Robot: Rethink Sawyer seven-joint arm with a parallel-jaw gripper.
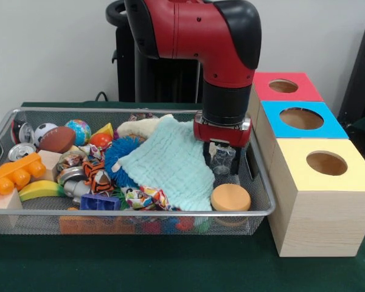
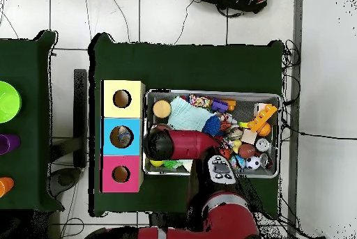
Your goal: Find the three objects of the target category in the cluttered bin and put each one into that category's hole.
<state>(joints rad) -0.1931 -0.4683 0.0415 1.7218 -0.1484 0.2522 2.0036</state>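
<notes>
- Your bench (image 1: 170, 267) is covered in dark green cloth, with a pale wall behind it in the front view and a white tiled floor (image 2: 174, 13) around it in the overhead view.
- On the bench you have a wire mesh bin (image 1: 264, 194) full of clutter, and just beside it a row of three wooden boxes with round holes: the red-topped box (image 1: 304, 88), the blue-topped box (image 1: 328, 125) and the yellow-topped box (image 1: 359, 176).
- Your hand (image 1: 222, 159) hangs inside the bin at the end nearest the boxes, under the red and black arm (image 1: 225, 55).
- You cannot tell from either view how far the hand is open or whether it has hold of anything; something pale and glinting sits at its tip.
- The light green cloth (image 1: 170, 161) lies just beside the hand, spread over the middle of the bin.
- The round tan disc (image 1: 230, 198) sits in front of the hand, near the bin's front corner.
- A blue spiky ball (image 1: 118, 152) peeks out beside the cloth.
- Well apart from the hand, at the bin's other end, you have a brown football (image 1: 56, 140), a globe ball (image 1: 79, 131), a soccer ball (image 1: 44, 131), a can (image 1: 19, 152), an orange brick (image 1: 12, 175) and a banana (image 1: 39, 190).
</notes>
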